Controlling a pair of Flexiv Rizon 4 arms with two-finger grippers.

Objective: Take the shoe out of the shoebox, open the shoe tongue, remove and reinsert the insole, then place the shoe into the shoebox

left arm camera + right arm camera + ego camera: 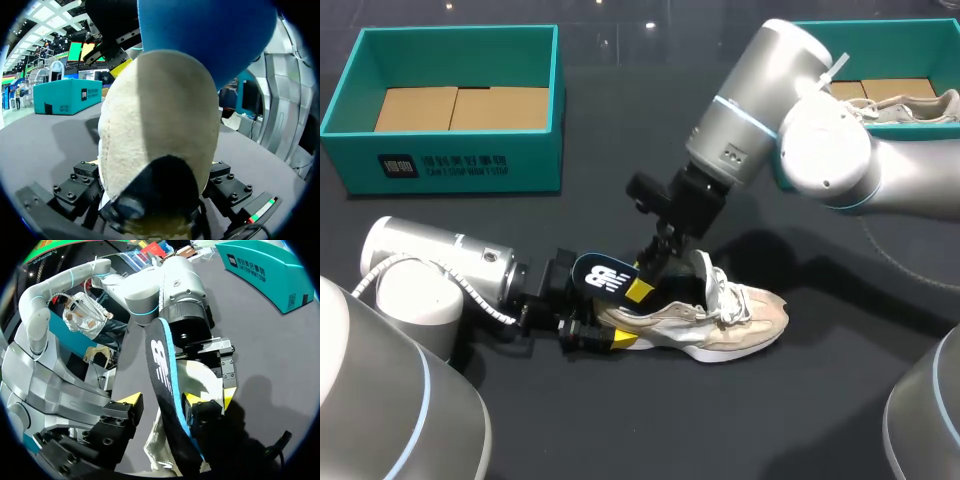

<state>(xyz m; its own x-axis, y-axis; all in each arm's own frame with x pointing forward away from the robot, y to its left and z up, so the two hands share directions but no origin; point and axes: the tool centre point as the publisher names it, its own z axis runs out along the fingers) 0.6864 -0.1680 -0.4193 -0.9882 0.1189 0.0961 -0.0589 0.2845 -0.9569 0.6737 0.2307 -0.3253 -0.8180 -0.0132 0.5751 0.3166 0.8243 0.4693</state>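
A beige sneaker (720, 320) stands upright in the middle of the dark table, toe to the right. My left gripper (605, 325) comes in low from the left and is shut on the heel (160, 140), which fills the space between its fingers (82, 187). A dark blue insole (605, 275) with a white logo sticks up out of the heel. My right gripper (162, 400) reaches down over it. The insole (165, 390) stands between the yellow tips, against one finger (192, 401), with a small gap to the other finger (131, 399).
A teal shoebox (440, 160) with cardboard inside stands at the back left. A second teal box (920, 35) at the back right holds another pale sneaker (910, 105), partly behind my right arm.
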